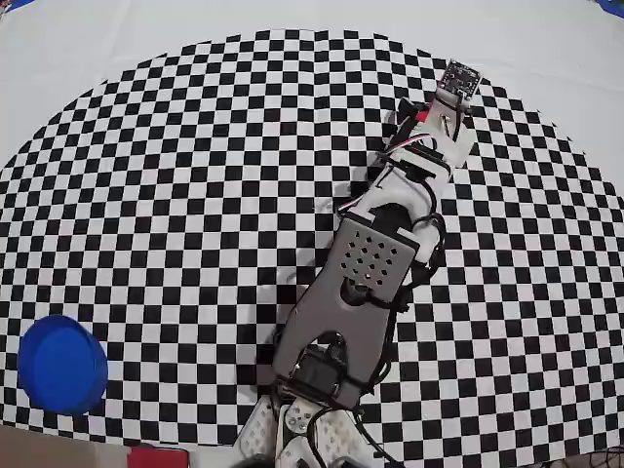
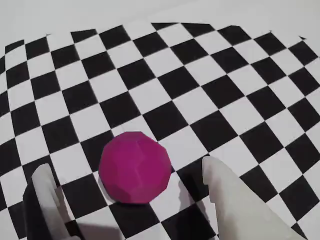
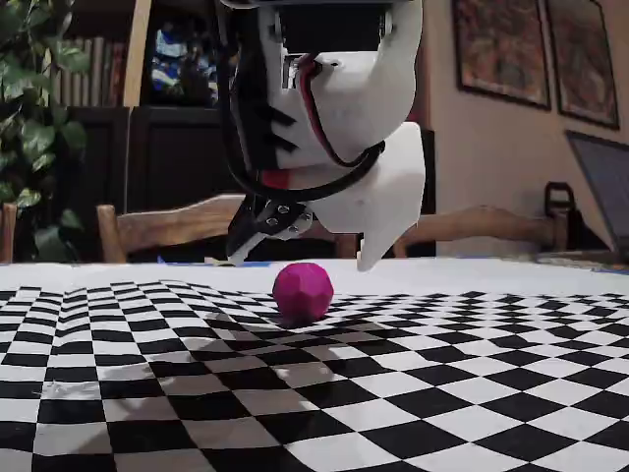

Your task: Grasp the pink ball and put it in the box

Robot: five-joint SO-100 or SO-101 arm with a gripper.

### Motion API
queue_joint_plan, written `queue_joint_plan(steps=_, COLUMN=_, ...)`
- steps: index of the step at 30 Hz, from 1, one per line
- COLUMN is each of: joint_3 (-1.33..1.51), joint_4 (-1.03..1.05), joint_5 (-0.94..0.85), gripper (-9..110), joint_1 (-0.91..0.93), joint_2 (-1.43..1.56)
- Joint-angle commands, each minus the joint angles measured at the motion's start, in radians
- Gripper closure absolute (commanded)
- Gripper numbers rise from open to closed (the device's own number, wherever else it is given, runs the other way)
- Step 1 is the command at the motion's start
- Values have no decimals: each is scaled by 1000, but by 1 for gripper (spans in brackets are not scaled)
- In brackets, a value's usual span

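The pink ball [image 2: 135, 167] rests on the checkered cloth, a faceted magenta sphere. My gripper [image 2: 127, 167] is open, with one white finger [image 2: 46, 197] to the ball's left and the other to its right, both apart from it. In the fixed view the ball [image 3: 302, 290] sits on the cloth below the gripper [image 3: 306, 260], whose tips hang about level with the ball's top. In the overhead view the ball is hidden under the arm [image 1: 366, 263]. The box [image 1: 61, 366], a round blue tub, stands far off at the lower left.
A small flat red rectangle [image 1: 156, 456] lies at the bottom edge beside the arm's base. The black-and-white checkered cloth [image 1: 195, 195] covers the table between ball and box. Chairs and a dark cabinet stand behind the table in the fixed view.
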Motion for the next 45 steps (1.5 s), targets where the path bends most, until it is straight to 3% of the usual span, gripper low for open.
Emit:
queue_joint_plan(steps=1, joint_3=-48, joint_4=6, joint_5=-8, gripper=66, joint_1=9, joint_2=0)
queue_joint_plan(steps=45, joint_3=-209, joint_4=26, joint_5=-8, gripper=66, joint_1=-2, joint_2=-152)
